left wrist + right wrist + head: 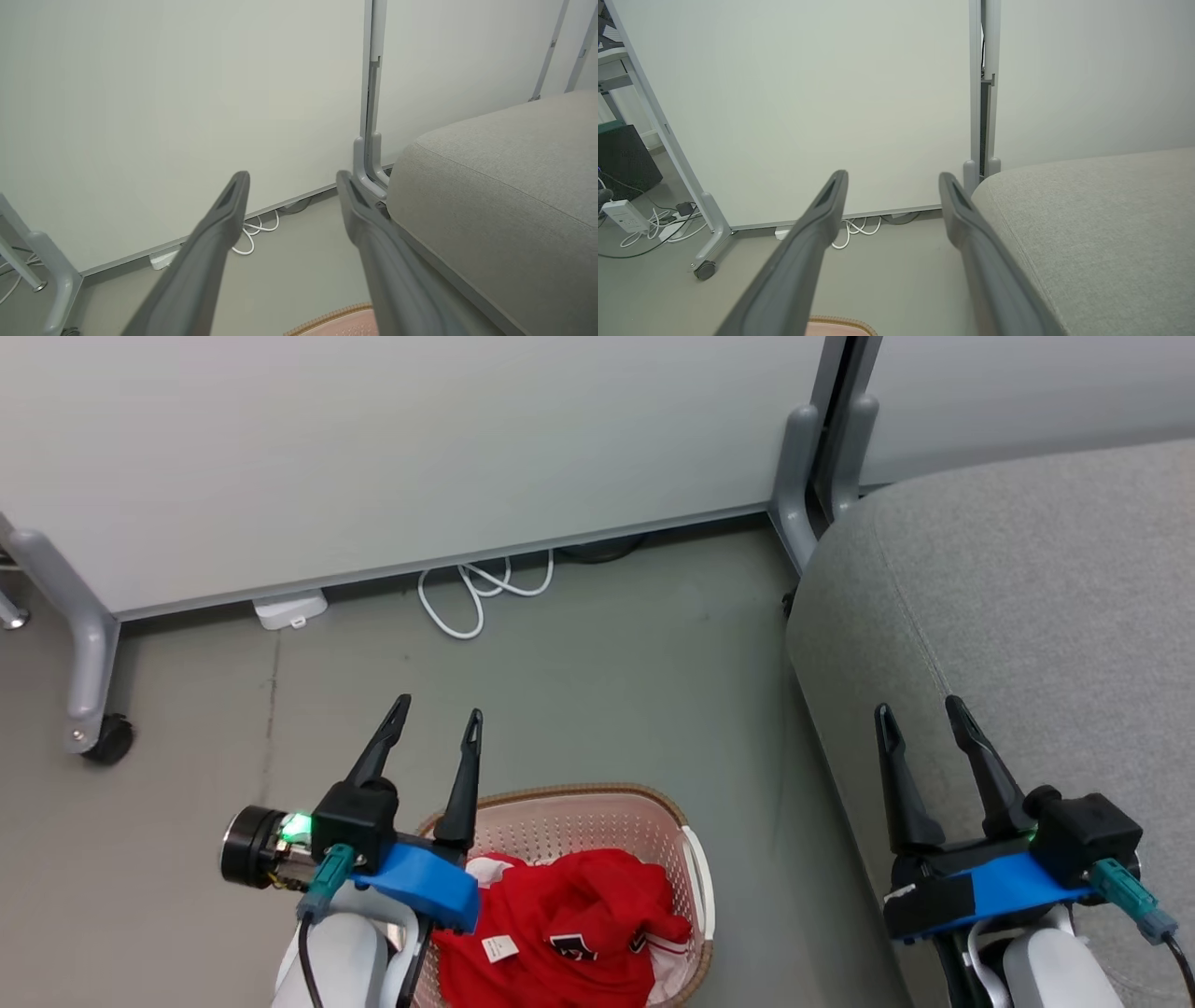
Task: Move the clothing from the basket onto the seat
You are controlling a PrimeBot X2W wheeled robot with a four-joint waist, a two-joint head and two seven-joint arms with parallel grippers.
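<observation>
Red clothing (569,924) with white trim and a small white tag lies bunched in the cream perforated basket (597,817), on the floor at the bottom middle of the head view. The basket's brown rim (336,315) peeks in at the left wrist view's bottom edge. The grey seat (1036,616) fills the right side, its rounded edge beside the basket. My left gripper (439,714) hovers open above the basket's left rim, holding nothing. My right gripper (920,709) stands open over the seat's front edge, empty too. Each wrist view shows two spread fingers (215,228) (817,219).
White partition panels (373,448) on grey legs with castors (107,742) close off the back. A white cable coil (476,593) and a small white box (289,609) lie at their foot. Bare grey floor (607,691) stretches between basket and panels. More cables and a black box (626,158) sit far left.
</observation>
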